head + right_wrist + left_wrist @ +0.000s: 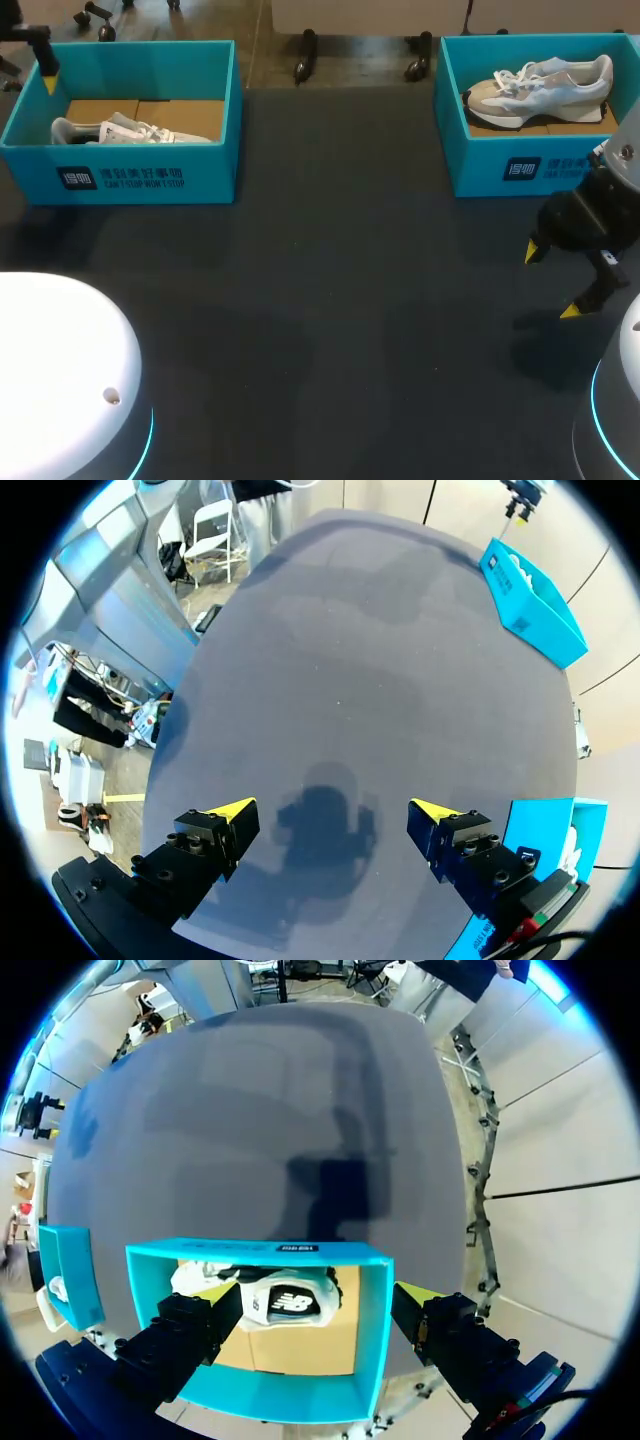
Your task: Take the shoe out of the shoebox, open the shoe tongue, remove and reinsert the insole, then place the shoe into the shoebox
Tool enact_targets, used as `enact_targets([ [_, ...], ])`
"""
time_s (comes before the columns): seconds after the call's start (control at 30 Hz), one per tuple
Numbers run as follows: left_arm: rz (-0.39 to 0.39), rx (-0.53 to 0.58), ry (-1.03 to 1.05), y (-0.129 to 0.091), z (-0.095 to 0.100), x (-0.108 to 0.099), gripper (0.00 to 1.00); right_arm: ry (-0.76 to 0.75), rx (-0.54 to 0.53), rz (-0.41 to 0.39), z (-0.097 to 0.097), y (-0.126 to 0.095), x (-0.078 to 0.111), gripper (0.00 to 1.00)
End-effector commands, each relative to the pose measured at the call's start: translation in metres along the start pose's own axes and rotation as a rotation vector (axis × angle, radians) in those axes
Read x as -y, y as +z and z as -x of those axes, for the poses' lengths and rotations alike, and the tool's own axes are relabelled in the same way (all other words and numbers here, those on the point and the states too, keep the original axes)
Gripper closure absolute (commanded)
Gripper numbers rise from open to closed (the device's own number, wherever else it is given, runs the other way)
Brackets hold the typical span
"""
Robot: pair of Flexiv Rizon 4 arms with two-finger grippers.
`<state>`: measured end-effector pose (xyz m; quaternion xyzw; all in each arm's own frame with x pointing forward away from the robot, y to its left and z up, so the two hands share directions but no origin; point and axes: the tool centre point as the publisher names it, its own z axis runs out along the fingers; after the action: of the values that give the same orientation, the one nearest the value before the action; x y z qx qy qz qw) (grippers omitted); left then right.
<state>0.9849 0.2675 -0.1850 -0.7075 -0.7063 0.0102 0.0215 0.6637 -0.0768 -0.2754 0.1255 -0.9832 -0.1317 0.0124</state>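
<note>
Head view, nearest first: at about four o'clock the right gripper [553, 280] hangs over the dark table [330, 300], its yellow-tipped fingers spread wide and released. In the right wrist view only its own shadow lies on the surface between them. Farther back, at two o'clock, the right shoebox [500, 165] holds a beige-and-white shoe [545, 85], toe toward nine o'clock. At ten o'clock the left shoebox [140, 175] holds a white shoe [125, 130], low against its near wall. The left gripper [320, 1295] hovers above that box; the left wrist view shows its fingers released and wide apart, with box and shoe beneath them, untouched.
</note>
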Motion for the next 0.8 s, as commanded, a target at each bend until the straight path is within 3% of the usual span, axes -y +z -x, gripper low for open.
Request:
enact_targets([
  [0.03,0.007,-0.001,0.001,0.001,0.000,0.003,0.00,0.000,0.001,-0.003,-0.001,0.001,0.000,0.00],
  [0.1,0.007,-0.001,0.001,0.001,0.000,0.003,0.00,0.029,0.018,-0.015,0.004,-0.005,0.006,0.00],
  [0.27,0.007,-0.001,0.001,0.001,0.000,0.003,0.00,0.217,-0.011,-0.105,0.039,-0.026,0.038,0.00],
  [0.43,0.007,-0.001,0.001,0.001,0.000,0.003,0.00,0.365,0.037,-0.055,0.066,-0.057,0.067,0.00],
  [0.57,0.007,-0.001,0.001,0.001,0.000,0.003,0.00,0.438,0.048,-0.125,0.085,-0.076,0.089,0.00],
  [0.63,0.007,-0.001,0.001,0.001,0.000,0.003,0.00,0.456,0.080,-0.209,0.093,-0.089,0.094,0.00],
  [0.8,0.007,-0.001,0.001,0.001,0.000,0.003,0.00,0.456,0.080,-0.209,0.093,-0.089,0.094,0.00],
])
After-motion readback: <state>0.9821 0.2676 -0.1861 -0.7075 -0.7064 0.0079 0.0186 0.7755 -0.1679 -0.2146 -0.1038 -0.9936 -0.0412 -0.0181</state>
